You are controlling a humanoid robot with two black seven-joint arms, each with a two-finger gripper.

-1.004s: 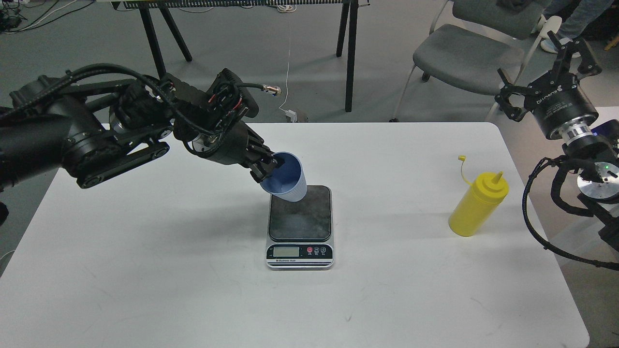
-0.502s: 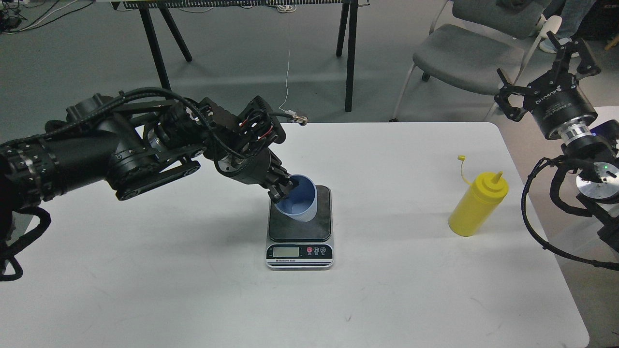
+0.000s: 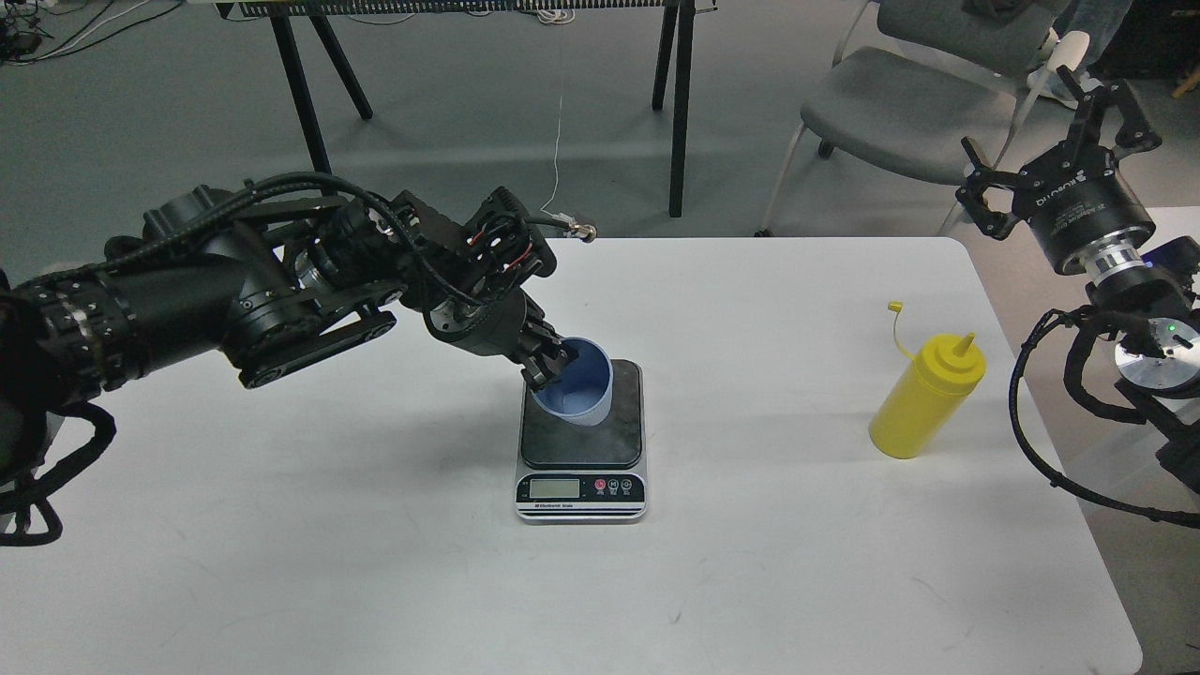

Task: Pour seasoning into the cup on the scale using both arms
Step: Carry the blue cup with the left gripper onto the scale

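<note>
The light blue cup (image 3: pixel 583 394) is held tilted over the dark plate of the scale (image 3: pixel 582 441) at mid-table. My left gripper (image 3: pixel 547 364) is shut on the cup's far-left rim, one finger inside and one outside. The yellow seasoning bottle (image 3: pixel 923 398) stands upright at the right of the white table (image 3: pixel 375 544), its small cap hanging off a tether. My right gripper (image 3: pixel 1050 141) is open and empty, raised beyond the table's right edge, well above and right of the bottle.
A grey chair (image 3: pixel 900 103) stands behind the table's far right corner. Black legs of another table (image 3: pixel 677 103) stand behind the far edge. The scale's display and buttons face the near edge.
My left arm carried the cup right and down from a tilted pose above the scale's far-left corner to a tilted pose over the plate. It has held still for the last half second. The right gripper barely moved.
</note>
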